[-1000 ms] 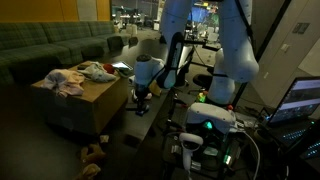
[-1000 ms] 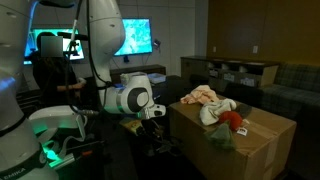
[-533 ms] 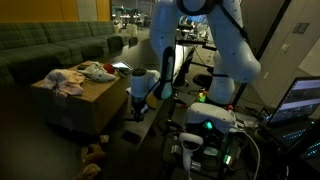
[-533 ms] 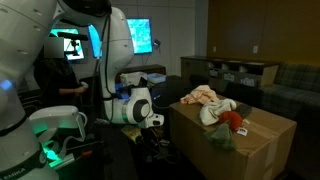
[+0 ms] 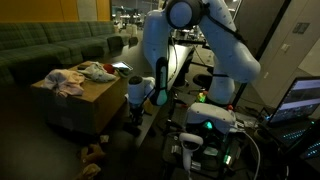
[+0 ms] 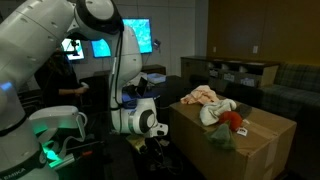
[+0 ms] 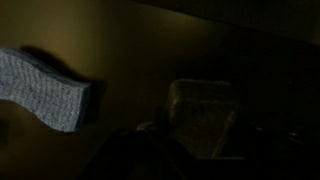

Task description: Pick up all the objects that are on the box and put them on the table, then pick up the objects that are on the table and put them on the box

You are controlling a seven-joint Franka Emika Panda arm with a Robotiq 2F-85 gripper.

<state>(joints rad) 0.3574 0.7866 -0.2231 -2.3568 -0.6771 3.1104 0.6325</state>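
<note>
Several cloths (image 5: 72,78) and a red ball (image 6: 232,118) lie on the box (image 5: 100,92), while your tool (image 5: 136,110) hangs low beside it, grip too dark to tell. Rise clear of the box edge before reaching over.

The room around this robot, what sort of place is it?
Probably an office lounge or lab, dimly lit: there is a long green sofa, a bright screen at the back, and a glowing computer monitor.

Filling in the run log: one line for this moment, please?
gripper: low beside box, state unclear | cloths, red ball: on box
</note>
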